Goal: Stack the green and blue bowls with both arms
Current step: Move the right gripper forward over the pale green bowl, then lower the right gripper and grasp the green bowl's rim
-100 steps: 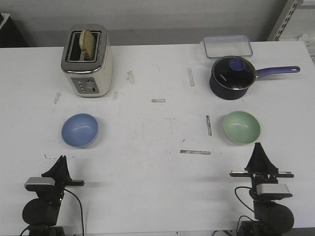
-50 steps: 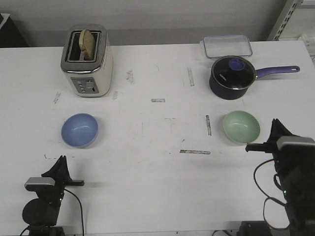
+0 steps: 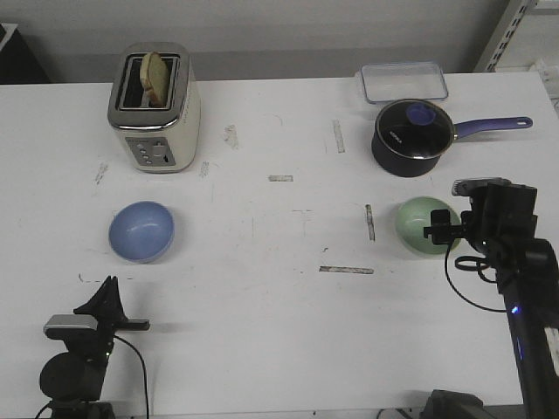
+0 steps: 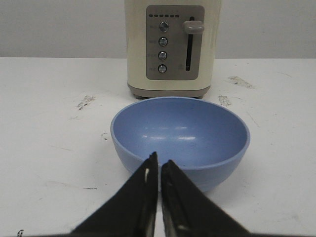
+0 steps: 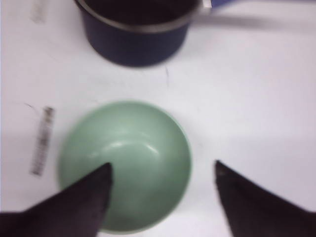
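The blue bowl (image 3: 141, 230) sits on the white table at the left; it also shows in the left wrist view (image 4: 180, 128). My left gripper (image 3: 109, 288) rests near the front edge in front of the bowl, shut and empty (image 4: 159, 160). The green bowl (image 3: 419, 225) sits at the right. My right gripper (image 3: 450, 231) hangs above the green bowl's right side. In the right wrist view the gripper (image 5: 162, 167) is open, one finger over the green bowl (image 5: 126, 148), the other over the bare table beside it. It holds nothing.
A cream toaster (image 3: 155, 109) with a bread slice stands behind the blue bowl, also in the left wrist view (image 4: 172, 47). A dark navy saucepan (image 3: 412, 135) with a purple handle stands behind the green bowl. A clear lidded container (image 3: 404, 81) is at the back.
My right arm has moved forward from the front edge over the green bowl. The left arm and both bowls have not moved.
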Controlling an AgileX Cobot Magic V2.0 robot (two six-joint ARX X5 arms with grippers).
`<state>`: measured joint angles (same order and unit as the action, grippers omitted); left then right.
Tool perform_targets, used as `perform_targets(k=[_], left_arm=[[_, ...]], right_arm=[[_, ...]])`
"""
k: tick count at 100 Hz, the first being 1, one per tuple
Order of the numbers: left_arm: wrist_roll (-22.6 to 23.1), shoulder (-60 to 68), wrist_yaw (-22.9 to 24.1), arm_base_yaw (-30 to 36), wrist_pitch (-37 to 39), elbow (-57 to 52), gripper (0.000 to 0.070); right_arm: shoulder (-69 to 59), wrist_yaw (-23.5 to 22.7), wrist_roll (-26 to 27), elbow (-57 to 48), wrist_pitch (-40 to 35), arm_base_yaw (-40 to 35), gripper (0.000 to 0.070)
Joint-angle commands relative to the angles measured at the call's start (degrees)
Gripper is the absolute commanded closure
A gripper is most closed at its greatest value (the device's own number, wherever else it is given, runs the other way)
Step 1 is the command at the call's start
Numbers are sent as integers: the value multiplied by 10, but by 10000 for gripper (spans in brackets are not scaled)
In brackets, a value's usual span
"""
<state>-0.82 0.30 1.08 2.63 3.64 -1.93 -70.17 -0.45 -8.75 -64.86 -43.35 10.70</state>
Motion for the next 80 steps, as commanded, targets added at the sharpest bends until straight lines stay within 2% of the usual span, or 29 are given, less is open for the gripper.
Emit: perform_targets(k=[1, 18, 24, 31, 45, 53, 80], left_arm=[[-3, -1, -2, 0, 7, 12, 698], [-3, -1, -2, 0, 7, 12, 698], [-3, -1, -2, 0, 7, 12, 697], [-3, -1, -2, 0, 7, 12, 698], [-3, -1, -2, 0, 8, 12, 698], [-3, -1, -2, 0, 8, 12, 698], [-3, -1, -2, 0, 8, 12, 698]], right_arm=[[-43, -2, -13, -7, 7, 12, 95], [-129, -28, -20, -7, 9, 36, 99], [-155, -30, -20, -7, 11, 39, 141], [-179, -30, -20, -7, 15, 40, 257], [-195, -30, -20, -7, 21, 40, 583], [-195, -30, -20, -7, 36, 40, 689], [-170, -37, -16, -23, 52, 36, 692]])
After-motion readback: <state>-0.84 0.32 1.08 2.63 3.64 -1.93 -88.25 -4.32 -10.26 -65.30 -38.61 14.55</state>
